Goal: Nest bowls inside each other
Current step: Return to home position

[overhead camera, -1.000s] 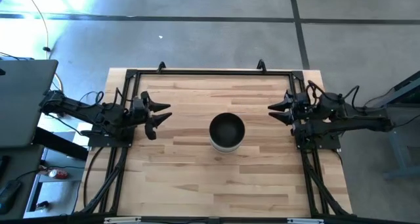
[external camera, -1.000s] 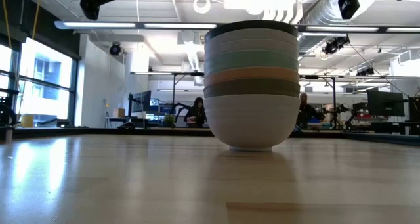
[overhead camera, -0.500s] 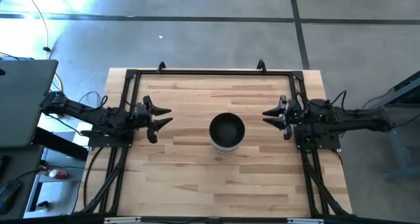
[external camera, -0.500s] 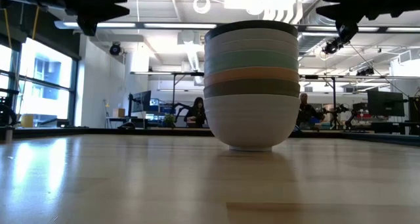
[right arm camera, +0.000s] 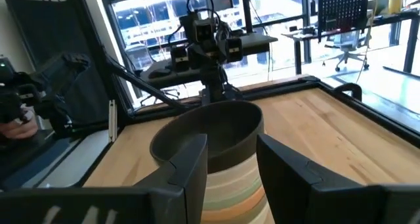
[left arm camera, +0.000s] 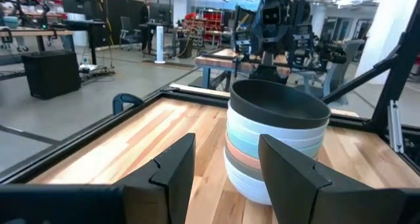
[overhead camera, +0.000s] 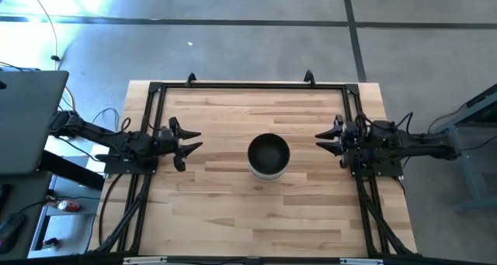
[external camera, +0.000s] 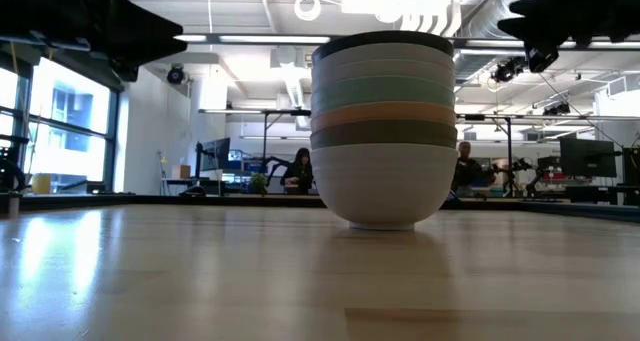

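The bowls stand nested in one stack [overhead camera: 269,156] at the table's middle, resting on the bottom white bowl's foot [external camera: 383,221]. From the bottom the low view shows white, olive green, peach-orange, pale mint, white rims, and the black bowl [left arm camera: 279,107] on top. My left gripper [overhead camera: 191,138] is open and empty at the table's left side. My right gripper [overhead camera: 324,140] is open and empty at the right side. Both are clear of the stack.
A black metal frame [overhead camera: 248,85] runs along the table's far, left and right edges. Bare wood lies on the near side of the stack [overhead camera: 264,218]. People sit in the room beyond the table [external camera: 300,171].
Both grippers have kept about the same places beside the stack: the left on the table's left side, the right on the right side. Both have come lower. The stack has stayed still.
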Controlling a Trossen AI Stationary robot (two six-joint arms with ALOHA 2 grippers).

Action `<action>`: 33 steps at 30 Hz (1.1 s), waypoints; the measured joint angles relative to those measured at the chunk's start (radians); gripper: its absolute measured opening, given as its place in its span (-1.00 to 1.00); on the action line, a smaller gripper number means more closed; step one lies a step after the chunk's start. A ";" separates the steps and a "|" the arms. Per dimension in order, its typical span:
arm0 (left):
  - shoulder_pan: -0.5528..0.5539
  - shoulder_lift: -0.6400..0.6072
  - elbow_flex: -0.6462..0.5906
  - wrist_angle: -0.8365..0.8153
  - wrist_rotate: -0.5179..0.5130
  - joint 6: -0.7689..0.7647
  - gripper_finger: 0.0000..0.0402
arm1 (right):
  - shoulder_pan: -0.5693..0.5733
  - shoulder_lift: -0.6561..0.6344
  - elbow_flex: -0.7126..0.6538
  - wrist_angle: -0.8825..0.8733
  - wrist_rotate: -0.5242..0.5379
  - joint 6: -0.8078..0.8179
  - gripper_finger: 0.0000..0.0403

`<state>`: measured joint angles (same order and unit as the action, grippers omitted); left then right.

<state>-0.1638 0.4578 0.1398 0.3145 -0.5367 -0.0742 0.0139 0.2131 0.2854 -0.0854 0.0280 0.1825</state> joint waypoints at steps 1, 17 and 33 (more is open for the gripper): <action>0.000 -0.014 -0.008 -0.001 -0.004 0.002 -0.22 | 0.000 -0.025 -0.013 -0.008 0.000 0.000 -0.38; 0.000 -0.141 -0.038 -0.077 -0.022 0.069 -0.22 | -0.001 -0.211 -0.119 -0.058 0.025 -0.053 -0.38; 0.000 -0.173 -0.128 -0.011 -0.011 0.059 -0.22 | -0.001 -0.210 -0.171 -0.030 0.043 -0.093 -0.38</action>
<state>-0.1642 0.2848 0.0116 0.3032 -0.5482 -0.0151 0.0132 0.0032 0.1146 -0.1150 0.0709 0.0891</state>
